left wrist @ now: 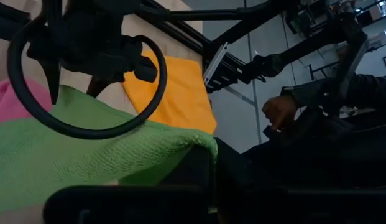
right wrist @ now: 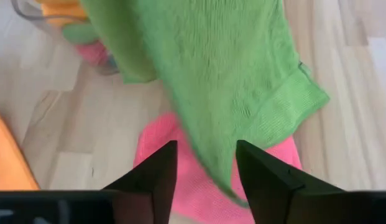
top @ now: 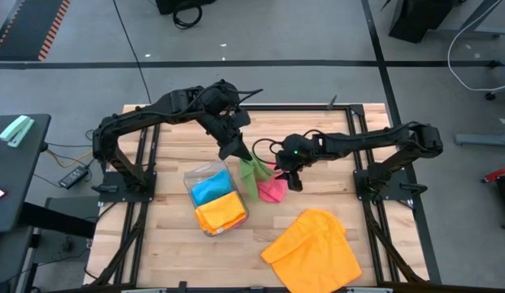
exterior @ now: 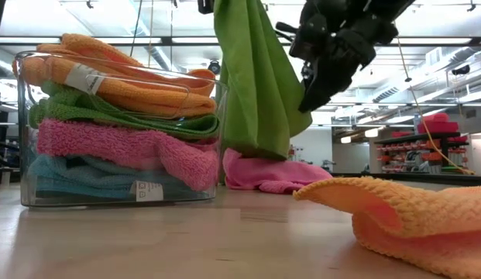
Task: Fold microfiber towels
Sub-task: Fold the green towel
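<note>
low view: soft green microfiber towel (exterior: 259, 85) hangs lengthwise, straight down.
left gripper (top: 236, 150) clenched on its top edge; right gripper (right wrist: 205, 165) spread apart beside it.

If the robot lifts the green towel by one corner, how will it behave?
The green towel is probably floppy: it hangs limp from the left gripper, draping onto the pink towel. It looks light and, being fuzzy, unlikely to slip.

Green towel (top: 254, 172), pink towel (top: 273, 190)
</note>
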`<state>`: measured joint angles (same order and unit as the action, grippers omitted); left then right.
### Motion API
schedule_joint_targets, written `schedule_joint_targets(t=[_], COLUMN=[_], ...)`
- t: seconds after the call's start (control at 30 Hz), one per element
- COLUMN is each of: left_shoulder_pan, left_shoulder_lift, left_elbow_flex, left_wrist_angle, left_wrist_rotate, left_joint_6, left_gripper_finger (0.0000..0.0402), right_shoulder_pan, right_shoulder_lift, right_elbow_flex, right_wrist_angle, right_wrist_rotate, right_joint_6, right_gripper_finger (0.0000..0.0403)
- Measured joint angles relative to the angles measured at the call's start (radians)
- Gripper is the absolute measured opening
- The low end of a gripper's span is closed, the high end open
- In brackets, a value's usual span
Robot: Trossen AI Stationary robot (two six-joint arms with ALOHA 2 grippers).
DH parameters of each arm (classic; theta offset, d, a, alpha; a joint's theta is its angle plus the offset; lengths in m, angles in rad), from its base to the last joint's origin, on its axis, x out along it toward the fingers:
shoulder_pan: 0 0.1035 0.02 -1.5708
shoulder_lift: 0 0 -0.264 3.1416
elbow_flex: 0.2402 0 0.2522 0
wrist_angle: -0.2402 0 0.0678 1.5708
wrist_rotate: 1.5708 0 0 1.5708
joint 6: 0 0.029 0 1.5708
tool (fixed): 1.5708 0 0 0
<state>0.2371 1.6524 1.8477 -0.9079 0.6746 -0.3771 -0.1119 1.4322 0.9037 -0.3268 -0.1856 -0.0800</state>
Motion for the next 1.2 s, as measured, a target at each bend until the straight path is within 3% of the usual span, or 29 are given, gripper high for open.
schedule_joint_targets(t=[0.13,0.27,0.33,0.43,0.57,0.73,0.8,0.97,1.2], left_shoulder_pan=[0.000,0.000,0.002,0.020,0.060,0.109,0.108,0.044,-0.024], left_shoulder_lift=[0.000,0.000,0.000,-0.012,-0.040,-0.072,-0.074,-0.071,-0.068], left_elbow_flex=[0.000,0.000,0.000,0.000,0.000,0.001,0.002,0.002,0.002], left_wrist_angle=[0.000,-0.002,-0.002,0.000,0.019,0.030,0.059,0.119,0.194], left_wrist_rotate=[0.000,0.000,0.000,0.000,-0.007,-0.112,-0.106,-0.054,-0.019], left_joint_6=[0.002,0.019,0.036,0.049,0.050,0.049,0.038,0.022,-0.068], left_gripper_finger=[0.0008,0.0020,0.0017,0.0007,0.0016,0.0013,0.0008,0.0020,0.0014], right_shoulder_pan=[-0.008,-0.020,-0.028,-0.047,-0.087,-0.165,-0.193,-0.206,-0.146], right_shoulder_lift=[0.000,-0.004,-0.019,-0.045,-0.053,-0.052,-0.052,-0.052,-0.053], right_elbow_flex=[-0.030,-0.033,-0.003,0.093,0.302,0.575,0.680,0.898,1.076], right_wrist_angle=[0.023,0.016,-0.007,-0.125,-0.411,-0.698,-0.795,-1.015,-1.248], right_wrist_rotate=[0.000,0.000,0.000,0.018,0.040,0.041,0.035,-0.047,-0.227], right_joint_6=[-0.019,-0.019,-0.027,-0.061,-0.134,-0.160,-0.150,-0.112,-0.005], right_gripper_finger=[0.0126,0.0035,0.0012,0.0008,0.0006,0.0005,0.0004,0.0004,0.0003])
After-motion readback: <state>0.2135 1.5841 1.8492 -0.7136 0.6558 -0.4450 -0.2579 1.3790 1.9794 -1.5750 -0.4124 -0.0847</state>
